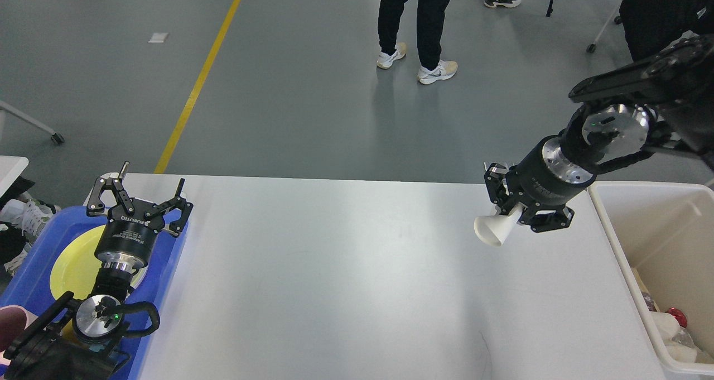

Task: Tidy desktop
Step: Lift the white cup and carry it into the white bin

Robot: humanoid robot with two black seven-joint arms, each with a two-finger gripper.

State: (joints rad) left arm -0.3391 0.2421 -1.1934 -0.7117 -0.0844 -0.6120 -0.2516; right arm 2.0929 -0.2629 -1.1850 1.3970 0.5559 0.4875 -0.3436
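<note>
Right gripper (516, 212) clamped on small white paper cup (494, 228), lifted above large white matte desktop (334, 279) at 3 o'clock. Carry it fully over cream plastic bin (616, 240) before release. Left gripper (139, 193) spread, empty, at 9 o'clock.

floor (312, 106): gray, smooth, a bit shiny | yellow line (196, 84) painted across it on the left | person's legs (415, 23) in black pants and white shoes standing far back | chair wheels (590, 48) top right
</note>
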